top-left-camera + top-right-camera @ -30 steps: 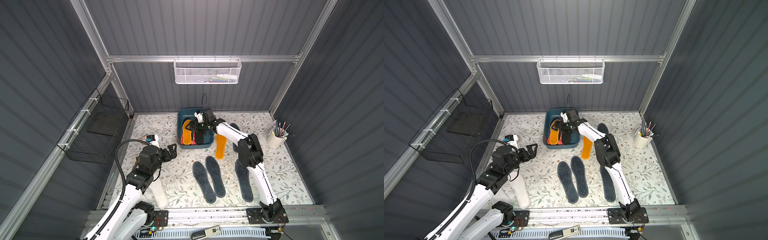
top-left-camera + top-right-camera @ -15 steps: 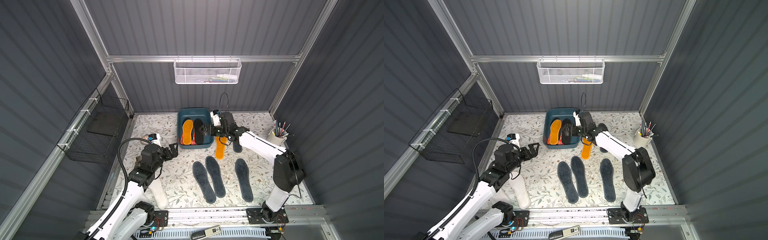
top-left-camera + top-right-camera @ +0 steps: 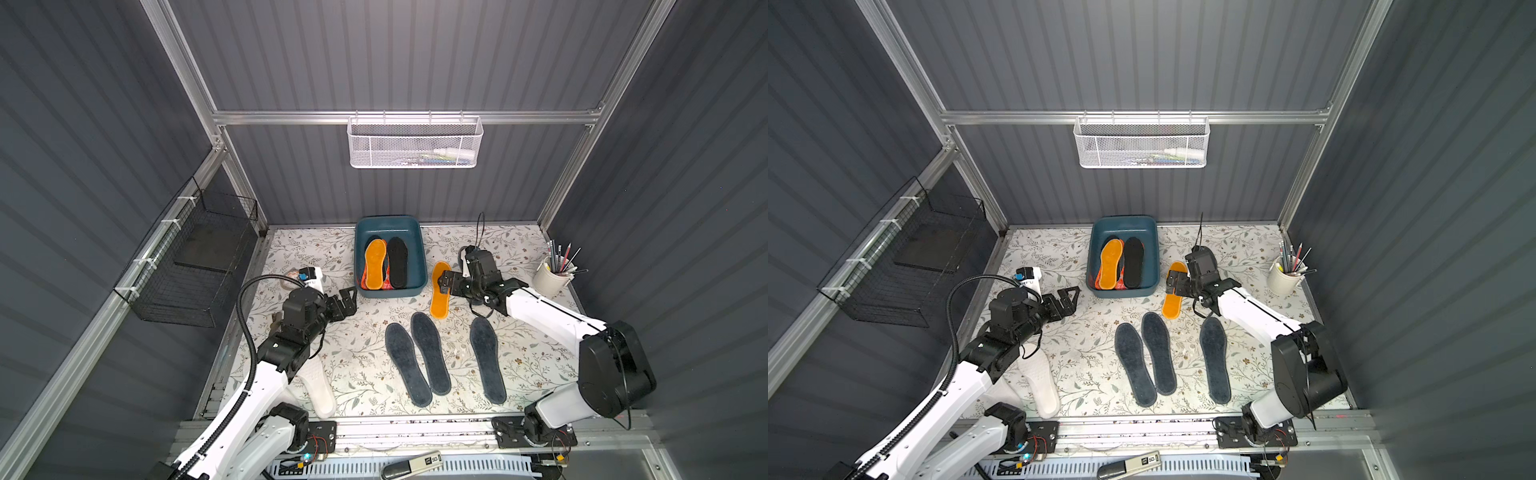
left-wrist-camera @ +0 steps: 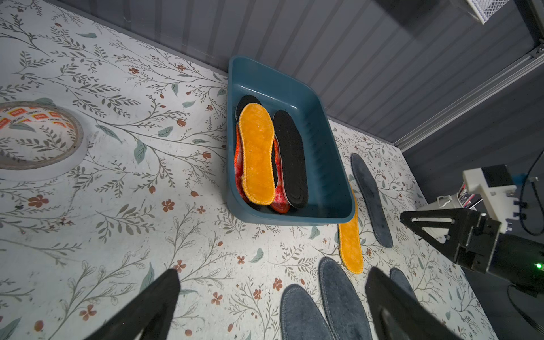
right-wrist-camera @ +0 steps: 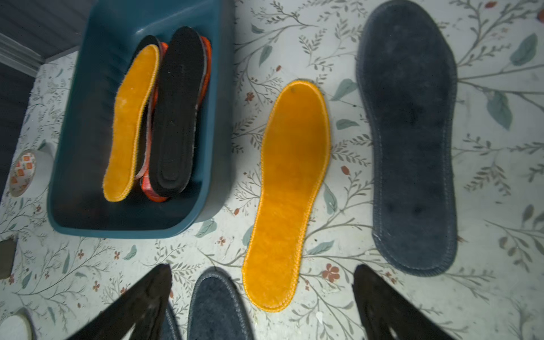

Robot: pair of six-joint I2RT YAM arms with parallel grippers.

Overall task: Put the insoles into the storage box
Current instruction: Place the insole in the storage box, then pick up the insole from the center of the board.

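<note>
Repeated orange labels and grey lettering run round the inner core of the tape roll [image 4: 35, 113] at the table's far left, too small to read. The grey handheld device [image 3: 411, 465] at the near edge bears a small label, possibly "SD".

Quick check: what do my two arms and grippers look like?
The left arm and right arm match: white links, chunky black joints. A ribbed black hose loops along the left; a thin black wire arcs above the right. The left gripper and right gripper have black, tapered fingers.
</note>
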